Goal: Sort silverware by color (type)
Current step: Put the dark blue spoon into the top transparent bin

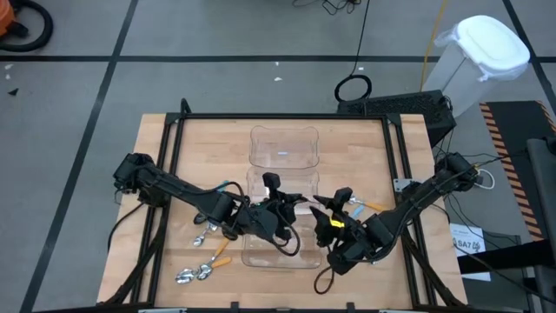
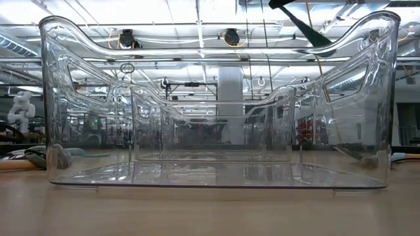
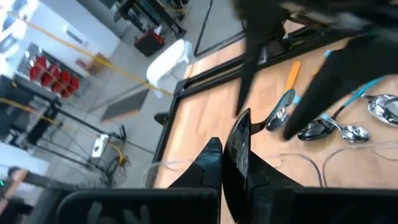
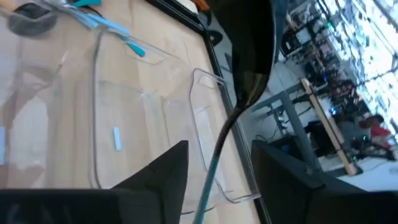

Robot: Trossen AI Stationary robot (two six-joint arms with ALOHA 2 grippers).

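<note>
— Where do we find the left tool (image 1: 274, 202)?

— We see it over the middle one of the clear bins (image 1: 284, 146), reaching in from its own arm's side. Its fingers (image 3: 239, 140) are pressed together. A spoon's dark, glossy bowl stands between their tips, but we cannot tell whether they pinch it.

— And the right tool (image 4: 221, 149)?

— Close by, facing the left tool across the same bin. We see its two fingers standing well apart. Between them, touching neither finger as far as we can see, runs a spoon (image 4: 211, 171) with a light-blue handle and a dark bowl. The handle end is nearest that tool's wrist and the bowl points away from it.

— Where is the rest of the silverware?

— We count a group of loose spoons (image 1: 201, 233) on the surface (image 1: 156, 174) behind and beside the left tool, outside the bins, near that arm. Among them are orange handles (image 1: 221, 250), and further shiny bowls (image 1: 193, 275) lie beyond them. Another few spoons (image 1: 360, 205) lie just beside the right tool, orange and blue handles together.

— Anything inside the bins?

— From surface height we look through the clear walls (image 2: 59, 131) and make out no spoon lying below either tool.
</note>
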